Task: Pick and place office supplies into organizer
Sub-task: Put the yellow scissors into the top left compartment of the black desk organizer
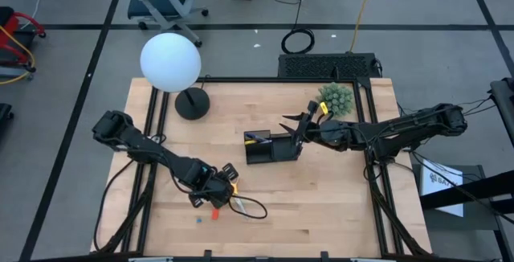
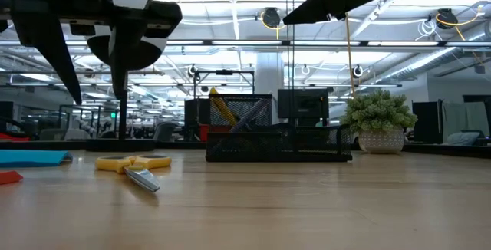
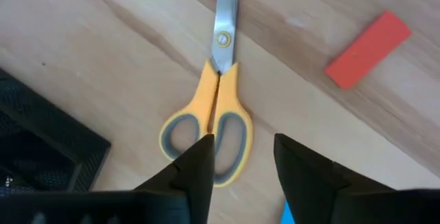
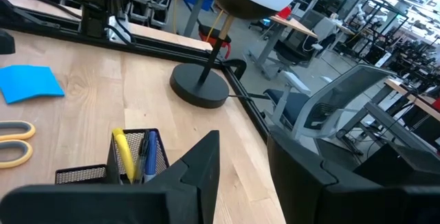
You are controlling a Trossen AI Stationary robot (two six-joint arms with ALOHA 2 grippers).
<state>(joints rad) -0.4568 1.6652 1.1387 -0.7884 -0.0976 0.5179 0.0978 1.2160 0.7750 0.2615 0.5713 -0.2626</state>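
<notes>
The yellow-handled scissors point(image 3: 210, 114) lie flat on the wooden table. My left gripper point(image 3: 244, 141) hangs open just above their handle rings, and in the low view its fingers point(image 2: 96, 97) end clear of the tabletop. A red eraser-like piece point(image 3: 368, 49) and a blue pad point(image 2: 31, 158) lie close by. The black mesh organizer point(image 1: 271, 146) stands mid-table with yellow and blue pens point(image 4: 134, 155) upright in its back compartment. My right gripper point(image 1: 299, 127) waits open over the organizer with nothing between its fingers point(image 4: 199, 169).
A lamp with a white globe point(image 1: 170, 61) and a round black base point(image 1: 191, 103) stands at the far left of the table. A green spiky plant point(image 1: 336, 99) sits at the far right, behind my right arm. A black mesh corner point(image 3: 41, 148) shows beside the scissors.
</notes>
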